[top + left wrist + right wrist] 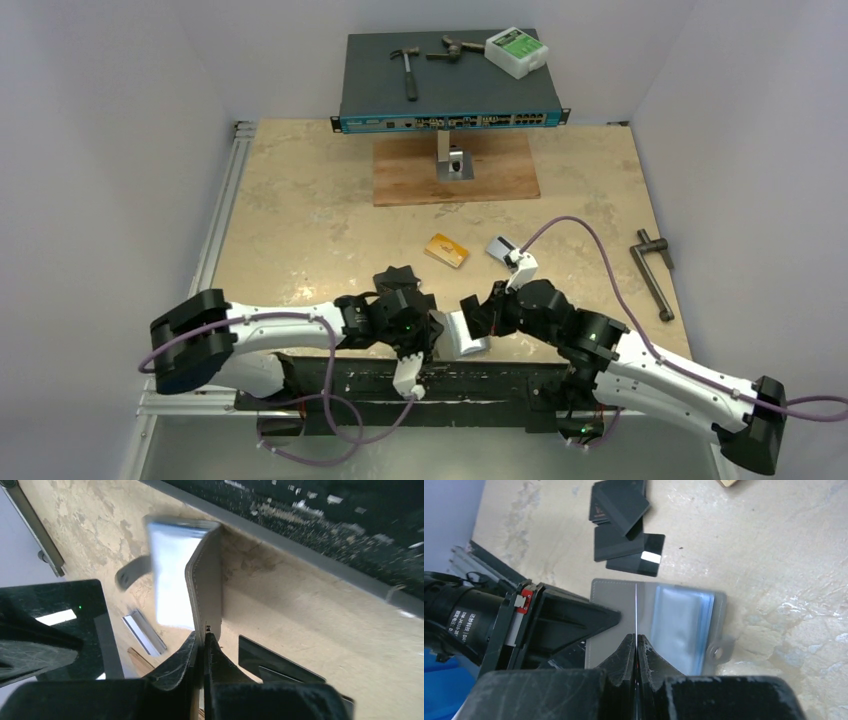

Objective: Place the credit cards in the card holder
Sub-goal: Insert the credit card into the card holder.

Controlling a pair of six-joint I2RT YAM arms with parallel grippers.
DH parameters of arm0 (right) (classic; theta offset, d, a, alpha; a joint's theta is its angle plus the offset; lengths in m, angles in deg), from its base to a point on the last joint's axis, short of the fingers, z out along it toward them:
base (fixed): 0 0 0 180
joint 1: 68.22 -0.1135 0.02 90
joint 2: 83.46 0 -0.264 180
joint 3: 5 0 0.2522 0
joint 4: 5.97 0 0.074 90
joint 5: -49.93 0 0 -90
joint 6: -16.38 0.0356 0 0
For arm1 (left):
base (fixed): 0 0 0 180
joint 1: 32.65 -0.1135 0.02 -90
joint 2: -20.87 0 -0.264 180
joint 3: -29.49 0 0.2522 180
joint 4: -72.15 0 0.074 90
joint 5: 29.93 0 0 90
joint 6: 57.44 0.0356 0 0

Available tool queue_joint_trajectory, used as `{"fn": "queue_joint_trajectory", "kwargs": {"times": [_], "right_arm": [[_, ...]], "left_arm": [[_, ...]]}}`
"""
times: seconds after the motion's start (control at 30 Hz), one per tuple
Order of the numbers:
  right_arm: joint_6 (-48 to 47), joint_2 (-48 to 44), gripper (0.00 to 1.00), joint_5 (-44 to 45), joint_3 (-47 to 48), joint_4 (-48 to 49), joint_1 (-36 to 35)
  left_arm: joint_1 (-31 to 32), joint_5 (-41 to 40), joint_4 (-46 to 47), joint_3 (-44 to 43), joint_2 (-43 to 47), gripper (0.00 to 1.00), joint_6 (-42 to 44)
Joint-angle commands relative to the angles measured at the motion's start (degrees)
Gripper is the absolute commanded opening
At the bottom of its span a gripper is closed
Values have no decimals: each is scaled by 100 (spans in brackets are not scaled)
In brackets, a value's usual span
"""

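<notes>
left gripper (206, 639) pinches a flap of the open card holder (205, 580) by the near edge of the table (300, 605); right gripper (636, 641) pinches a card (636, 610) edge-on, aimed at it. a slipping flap could shut the pocket and block the card.

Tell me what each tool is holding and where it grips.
Left tool pinches the card holder by the edge of its raised flap. Right tool pinches a credit card, seen edge-on, by its near edge.

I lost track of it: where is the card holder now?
Top view: the card holder is by the table's near edge, centre, between the left gripper, which pinches its grey flap, and the right gripper, shut on a card.
</notes>
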Motion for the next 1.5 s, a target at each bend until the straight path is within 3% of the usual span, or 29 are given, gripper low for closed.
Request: {"fn": "queue_joint_trajectory", "kwargs": {"times": [0.0, 0.3, 0.63, 1.07, 1.47], "right_arm": [[197, 406, 0, 302, 187, 161, 15], [716, 989, 0, 407, -78, 324, 15], [1077, 1139, 0, 987, 103, -312, 91], [656, 1273, 0, 835, 388, -407, 517], [219, 1326, 0, 382, 288, 215, 516]], "left_arm": [[-415, 776, 1798, 134, -502, 0, 1474], [-1447, 1681, 2241, 599, -1025, 0, 2810], [-1967, 2074, 1933, 845, -844, 4, 3484], [-2100, 2159, 1846, 974, -675, 6, 3631], [-2113, 2058, 1820, 975, -647, 6, 3587]]}}
